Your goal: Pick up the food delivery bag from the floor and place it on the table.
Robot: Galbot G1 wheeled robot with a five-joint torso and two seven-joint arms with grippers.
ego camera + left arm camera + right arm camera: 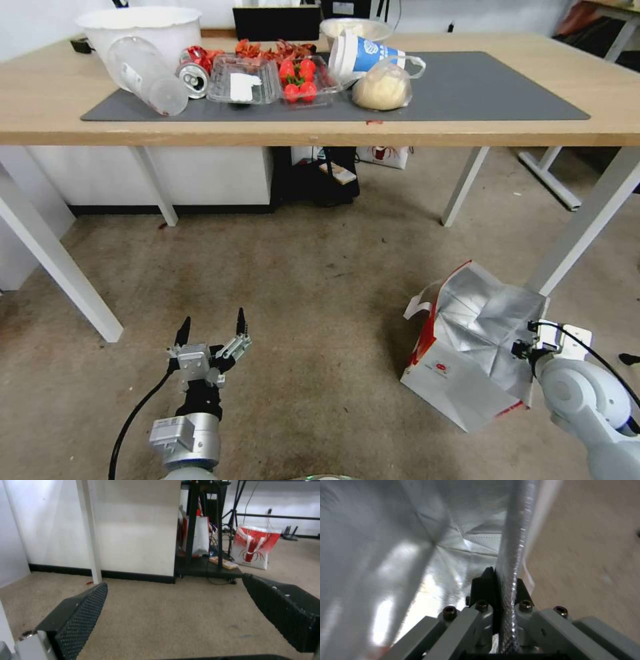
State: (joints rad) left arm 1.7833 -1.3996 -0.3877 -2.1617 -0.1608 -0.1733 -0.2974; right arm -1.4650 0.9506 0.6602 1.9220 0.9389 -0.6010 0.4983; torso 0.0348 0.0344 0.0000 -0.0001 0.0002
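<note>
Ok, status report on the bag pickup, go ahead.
Right gripper shut on rim of food delivery bag, bag on floor. Left gripper open, idle, low over carpet. Table cluttered left; mat's right end bare.

Food delivery bag [467, 347]: on the floor, near right, silver lining showing.
Right gripper [530, 347]: at the bag's right rim.
Left gripper [212, 327]: near left, fingers spread, holding nothing.
Table [467, 130]: far, cluttered with food containers.

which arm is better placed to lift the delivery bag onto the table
Right. The right gripper is already shut on the food delivery bag wall. The left gripper hangs open over bare floor, apart from it.
</note>
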